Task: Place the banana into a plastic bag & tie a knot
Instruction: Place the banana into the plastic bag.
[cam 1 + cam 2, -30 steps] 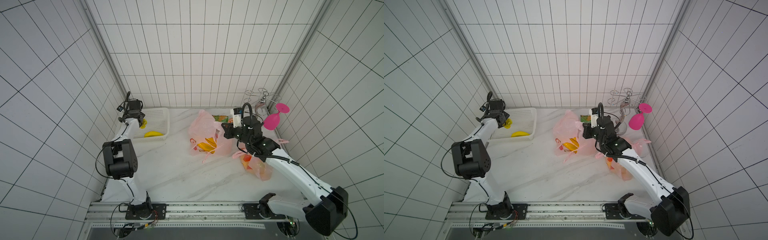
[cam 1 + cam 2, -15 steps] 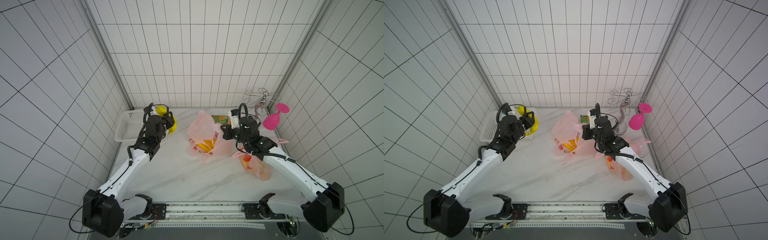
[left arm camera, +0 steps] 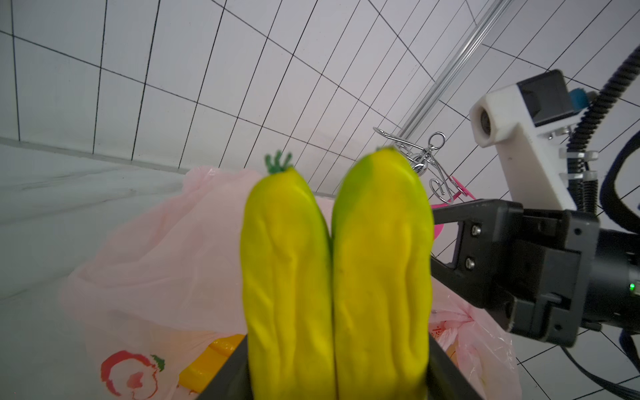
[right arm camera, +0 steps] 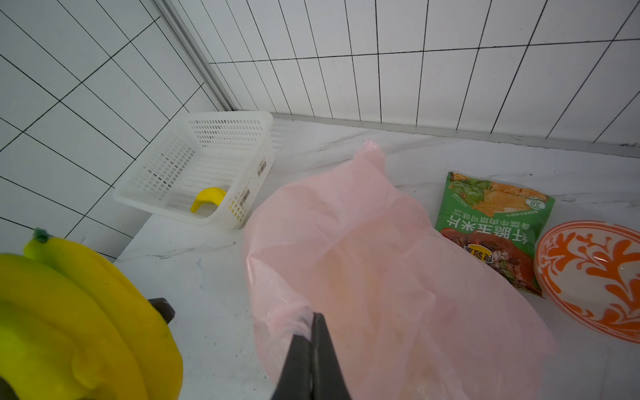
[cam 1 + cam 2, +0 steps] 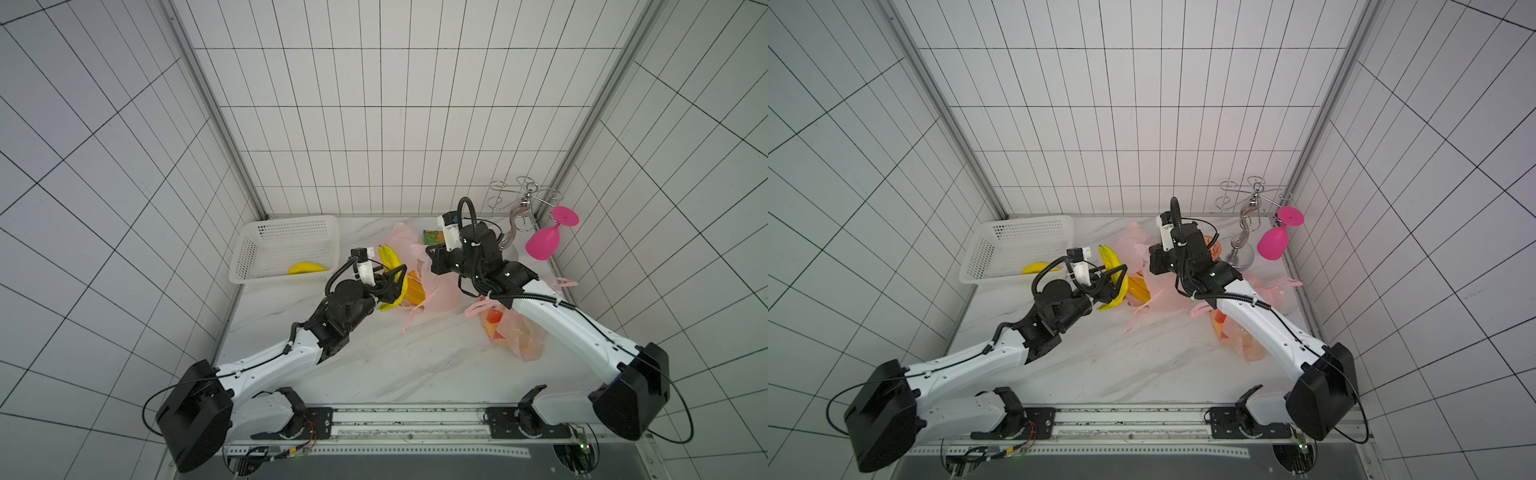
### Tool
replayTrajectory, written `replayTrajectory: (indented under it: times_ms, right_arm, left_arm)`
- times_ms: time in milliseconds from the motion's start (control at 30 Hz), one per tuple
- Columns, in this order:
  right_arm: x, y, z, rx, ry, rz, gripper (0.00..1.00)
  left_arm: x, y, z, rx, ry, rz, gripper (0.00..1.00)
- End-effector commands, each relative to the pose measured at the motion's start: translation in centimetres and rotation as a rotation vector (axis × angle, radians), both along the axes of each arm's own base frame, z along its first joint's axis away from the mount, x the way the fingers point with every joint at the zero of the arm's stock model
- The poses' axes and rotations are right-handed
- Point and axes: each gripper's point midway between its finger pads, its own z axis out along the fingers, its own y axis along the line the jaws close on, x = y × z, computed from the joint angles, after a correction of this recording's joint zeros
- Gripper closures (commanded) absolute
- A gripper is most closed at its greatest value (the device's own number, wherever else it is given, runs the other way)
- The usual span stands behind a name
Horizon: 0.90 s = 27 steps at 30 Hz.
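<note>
A yellow banana bunch [image 5: 390,269] [image 3: 336,277] hangs in my left gripper [image 5: 392,283], whose jaws are shut on its sides. It hovers just left of the pink plastic bag [image 5: 441,291] [image 4: 381,277], close to the bag's mouth. My right gripper [image 4: 313,327] is shut on a pinch of the bag's rim and holds it up. In both top views, something yellow-orange [image 5: 415,291] [image 5: 1139,289] shows inside the bag. In the right wrist view the bunch [image 4: 69,329] is right beside the bag's held edge.
A white basket [image 5: 291,222] at the back left holds a single yellow banana [image 5: 307,268]. Behind the bag lie a green snack pack [image 4: 491,221] and an orange-patterned bowl [image 4: 595,273]. A second filled pink bag [image 5: 517,336], a wire rack [image 5: 523,208] and a pink glass [image 5: 544,242] stand at the right.
My left arm has swung from the basket at the back left across to the bag, carrying the banana bunch. The right arm has hardly moved and still holds the bag.
</note>
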Motion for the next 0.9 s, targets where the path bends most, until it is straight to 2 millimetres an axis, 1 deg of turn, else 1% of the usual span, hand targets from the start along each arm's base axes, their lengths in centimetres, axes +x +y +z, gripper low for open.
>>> replayTrajectory:
  times_ms: [0,33,133,233,367,533,700,767,867]
  right_arm:
    - [0.5,0.6,6.4,0.076,-0.106,0.004,1.00]
    - [0.5,0.5,6.8,0.080,-0.113,0.001,1.00]
    - [0.7,0.2,7.5,0.078,-0.132,-0.014,1.00]
    - [0.7,0.6,7.8,0.080,-0.131,0.003,1.00]
    - [0.5,1.0,7.8,0.099,-0.128,0.019,1.00]
    - [0.1,0.8,7.9,0.108,-0.130,0.017,1.00]
    - [-0.3,0.4,7.2,0.102,-0.118,0.014,1.00]
    - [-0.4,0.4,6.8,0.104,-0.111,0.013,1.00]
    - [-0.5,0.4,6.2,0.110,-0.099,0.013,1.00]
  left_arm:
    - [0.3,-2.1,0.8,0.000,-0.132,-0.067,0.75]
    - [0.1,-2.7,0.6,-0.001,-0.146,-0.096,0.75]
    - [-0.5,-3.2,-0.5,-0.014,-0.161,-0.125,0.76]
    - [-0.2,-3.8,-1.8,0.030,-0.157,-0.126,0.76]
    - [1.2,-5.3,-3.1,0.077,-0.140,-0.130,0.76]
    - [3.4,-6.9,-5.2,0.133,-0.156,-0.108,0.75]
    - [5.5,-7.6,-6.5,0.155,-0.144,-0.102,0.74]
    - [6.2,-7.7,-6.5,0.152,-0.150,-0.088,0.73]
    - [7.7,-8.5,-7.5,0.168,-0.103,-0.095,0.72]
